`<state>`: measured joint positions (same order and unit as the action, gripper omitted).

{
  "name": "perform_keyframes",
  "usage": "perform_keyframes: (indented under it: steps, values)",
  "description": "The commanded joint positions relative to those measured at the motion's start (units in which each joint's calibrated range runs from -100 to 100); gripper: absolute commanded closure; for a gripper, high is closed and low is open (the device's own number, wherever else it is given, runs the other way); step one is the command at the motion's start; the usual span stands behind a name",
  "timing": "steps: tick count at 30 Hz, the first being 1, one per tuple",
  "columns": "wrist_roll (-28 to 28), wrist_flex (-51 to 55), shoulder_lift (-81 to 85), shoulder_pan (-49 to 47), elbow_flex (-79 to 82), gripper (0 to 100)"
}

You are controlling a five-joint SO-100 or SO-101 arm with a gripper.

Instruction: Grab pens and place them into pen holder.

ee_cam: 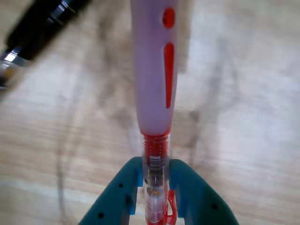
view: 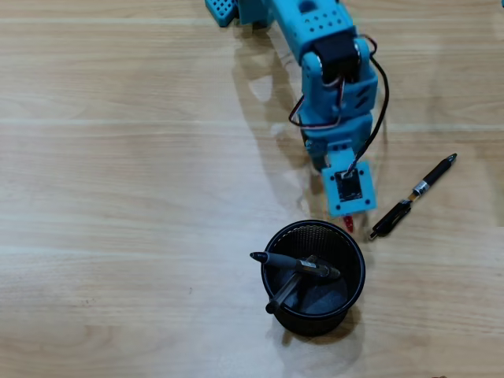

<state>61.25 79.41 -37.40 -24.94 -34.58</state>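
In the wrist view my gripper [ee_cam: 154, 171] is shut on the red pen [ee_cam: 154, 93], whose clear barrel sits between the teal jaws while its pale grip end points away over the wood. From above, the wrist covers the gripper [view: 350, 213], and only a red bit of the pen [view: 347, 224] shows just past the pen holder's far right rim. The pen holder [view: 363, 272] is a round black mesh cup with two dark pens [view: 299, 266] leaning inside. A black pen with a silver band [view: 413, 197] lies on the table to the right of the gripper, and shows blurred at the wrist view's top left [ee_cam: 37, 26].
The blue arm [view: 335, 87] reaches down from the top edge with its cables looped beside it. Bare wooden table [view: 118, 197] spreads to the left of and below the holder.
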Motion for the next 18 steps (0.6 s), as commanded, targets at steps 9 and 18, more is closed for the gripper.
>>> perform_keyframes:
  steps: [9,18]
  values:
    - [0.04,12.15,26.95,2.75,-2.87,98]
    - [-0.31,-3.43,28.88,1.84,-2.87,98]
